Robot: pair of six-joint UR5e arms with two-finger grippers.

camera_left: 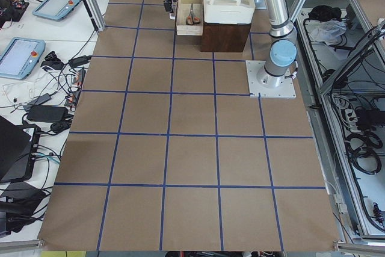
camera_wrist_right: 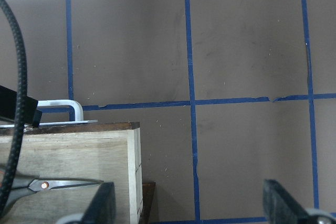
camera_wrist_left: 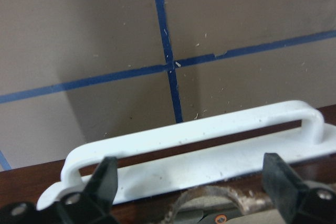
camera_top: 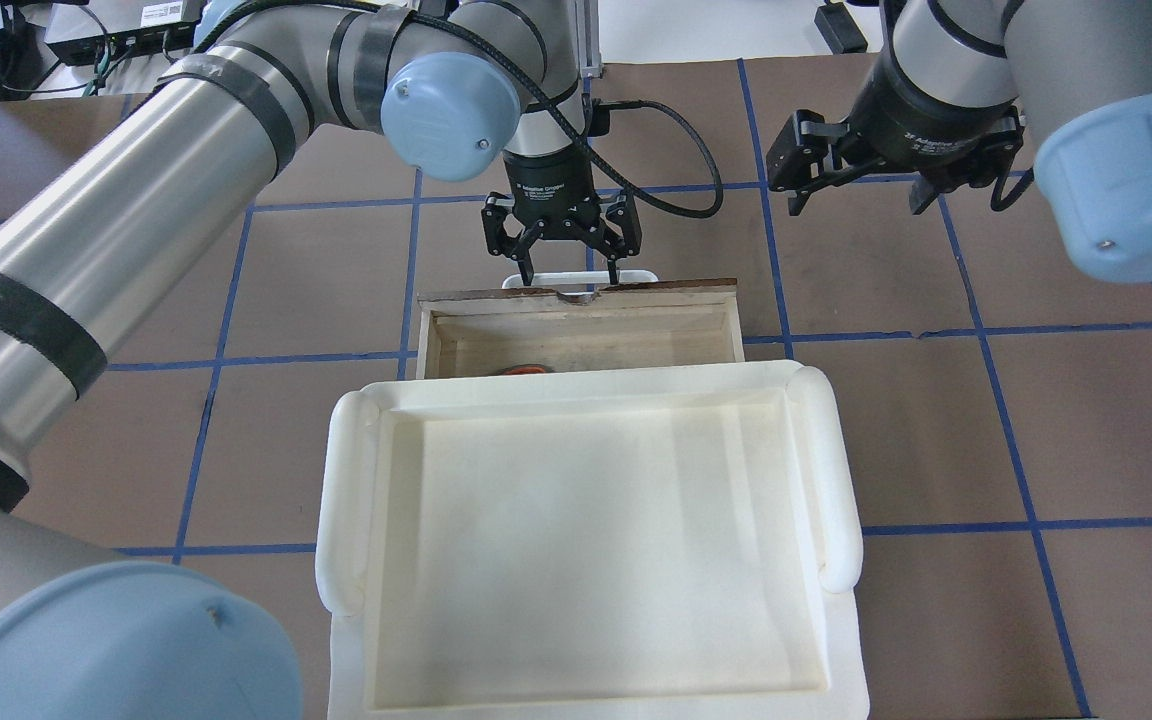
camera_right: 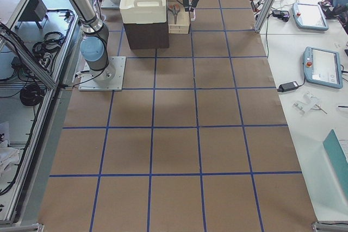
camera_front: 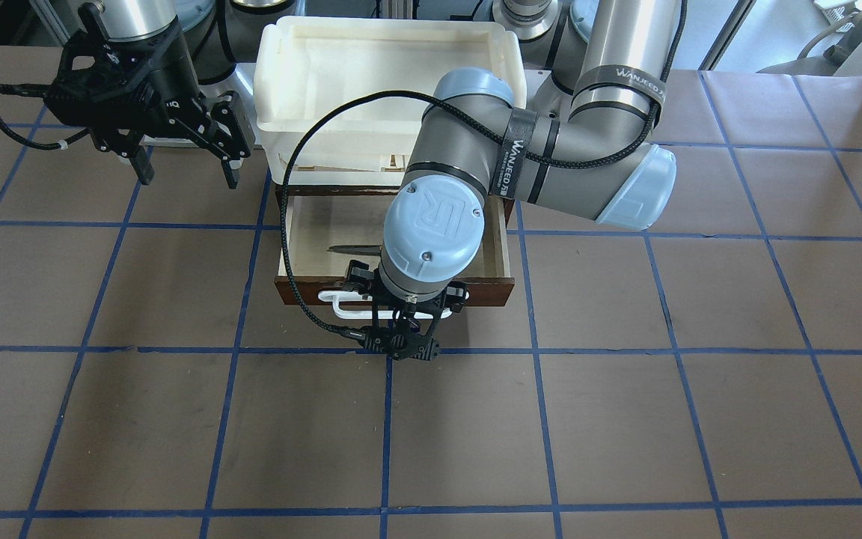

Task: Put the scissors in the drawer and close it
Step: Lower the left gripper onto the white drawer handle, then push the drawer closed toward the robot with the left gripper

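The drawer [camera_top: 676,291] is pulled open in front of the cabinet, with its pale plywood inside showing. The scissors [camera_wrist_right: 58,184] lie inside it; in the overhead view only an orange-red handle loop [camera_top: 526,369] shows, and in the front view only a blade tip [camera_front: 352,248]. My left gripper [camera_top: 570,275] is open and empty, pointing down just over the drawer's dark front. In the left wrist view its fingers [camera_wrist_left: 102,182] stand within the length of the white loop handle [camera_wrist_left: 210,135]. My right gripper [camera_top: 861,195] is open and empty, above the mat to the drawer's right.
A large white plastic tray [camera_top: 346,500] sits on top of the dark brown cabinet [camera_left: 225,37] and overhangs the back of the drawer. The brown mat with blue grid lines [camera_front: 625,419] covers the table. The left arm's black cable [camera_front: 289,187] loops over the drawer.
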